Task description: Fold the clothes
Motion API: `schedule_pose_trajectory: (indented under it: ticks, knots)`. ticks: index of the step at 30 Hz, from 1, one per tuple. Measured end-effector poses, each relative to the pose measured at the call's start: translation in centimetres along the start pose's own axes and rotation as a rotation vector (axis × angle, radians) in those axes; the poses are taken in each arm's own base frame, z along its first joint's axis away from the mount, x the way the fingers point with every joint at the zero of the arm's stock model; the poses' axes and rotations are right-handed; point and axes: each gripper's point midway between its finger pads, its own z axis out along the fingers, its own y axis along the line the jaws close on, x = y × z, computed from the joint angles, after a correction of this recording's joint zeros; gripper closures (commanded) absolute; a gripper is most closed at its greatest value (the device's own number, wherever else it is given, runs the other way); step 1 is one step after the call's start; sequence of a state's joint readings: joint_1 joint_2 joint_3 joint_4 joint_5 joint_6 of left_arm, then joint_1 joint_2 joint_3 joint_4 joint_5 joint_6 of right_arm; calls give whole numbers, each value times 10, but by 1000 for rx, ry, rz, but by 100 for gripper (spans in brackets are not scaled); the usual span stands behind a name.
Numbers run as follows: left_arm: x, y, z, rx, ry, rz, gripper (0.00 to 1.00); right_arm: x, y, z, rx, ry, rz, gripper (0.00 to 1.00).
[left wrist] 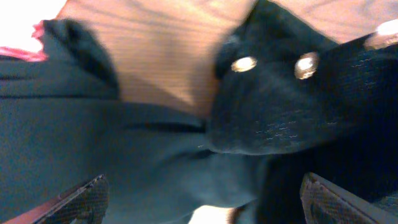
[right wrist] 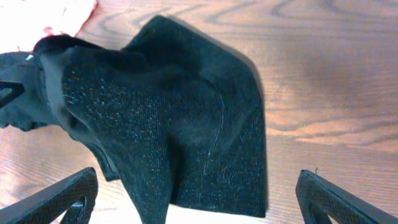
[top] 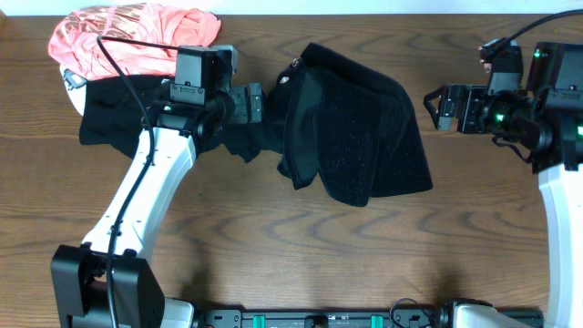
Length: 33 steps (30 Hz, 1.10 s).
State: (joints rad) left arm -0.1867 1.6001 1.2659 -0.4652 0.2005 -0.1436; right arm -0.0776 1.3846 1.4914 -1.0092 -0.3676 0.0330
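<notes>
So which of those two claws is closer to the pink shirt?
Left. The left gripper hovers over the black top beside the pink shirt; the right gripper is far off, beyond the speckled garment.

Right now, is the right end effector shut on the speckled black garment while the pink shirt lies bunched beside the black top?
No: the right end effector is open, holding nothing, as the right wrist view shows. The pink shirt does lie bunched beside the black top.
</notes>
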Motion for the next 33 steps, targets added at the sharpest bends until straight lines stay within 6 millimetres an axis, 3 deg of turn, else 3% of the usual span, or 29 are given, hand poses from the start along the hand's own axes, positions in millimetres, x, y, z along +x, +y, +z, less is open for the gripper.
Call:
schedule_pose_trajectory:
  ticks: [3,9,12,15,21,24,26,29,33]
  knots:
    - [6,11,11,-52,27,8,2,2,-1,4,-2,15,2,1]
    - [43,44,63,-175,166,0,2,4,-1,5,-6,23,-14,1]
    - [54,63,75,-234,206,-12,2,4,0,4,-8,26,-20,1]
    - [54,86,73,-285,205,-48,2,4,0,4,-9,26,-24,1]
    - [48,154,55,-380,177,-191,2,2,0,5,-11,16,-33,1]
    - [48,172,49,-361,172,-256,2,-1,3,5,-19,4,-46,1]
    - [46,173,46,-310,162,-290,2,-4,13,8,-37,-7,-73,1]
    - [35,157,40,-210,130,-306,2,-6,36,20,-88,-7,-128,1]
    - [10,125,16,-103,55,-278,2,-4,65,58,-154,35,-196,1]
